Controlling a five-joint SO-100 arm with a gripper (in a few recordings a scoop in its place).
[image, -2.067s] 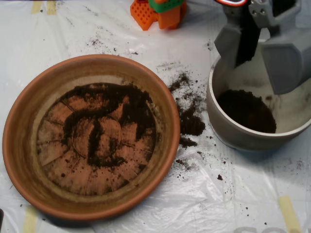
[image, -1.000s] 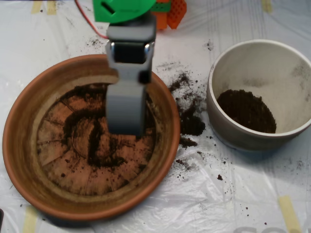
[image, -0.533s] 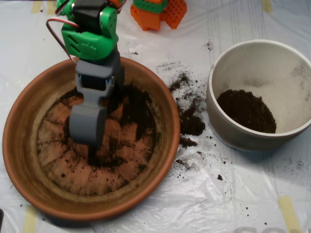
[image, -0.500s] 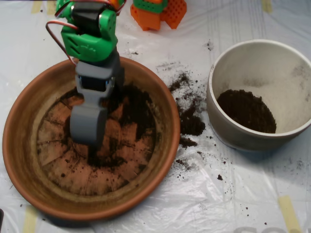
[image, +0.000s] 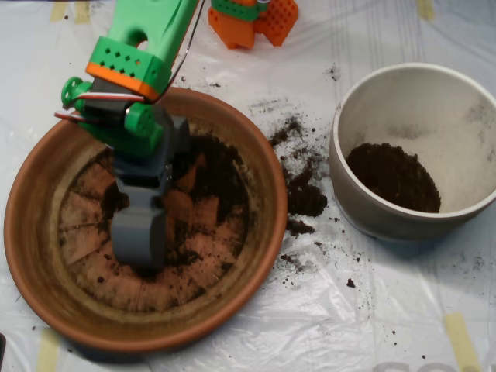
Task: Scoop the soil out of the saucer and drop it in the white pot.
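Reaching deeper than a moment ago, the grey scoop (image: 139, 248) now presses into the soil (image: 209, 182) on the floor of the saucer (image: 46, 256), ready to gather. Its shells are parted wide. The white pot (image: 364, 209) waits to the right, partly filled.

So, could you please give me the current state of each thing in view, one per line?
saucer: upright on the table, thin soil smeared over its base
soil: partly in the saucer, partly spilled between the dishes
white pot: upright, a dark soil heap inside
hand: lowered into the saucer, tip at the base
plastic sheet: wrinkled, dotted with crumbs
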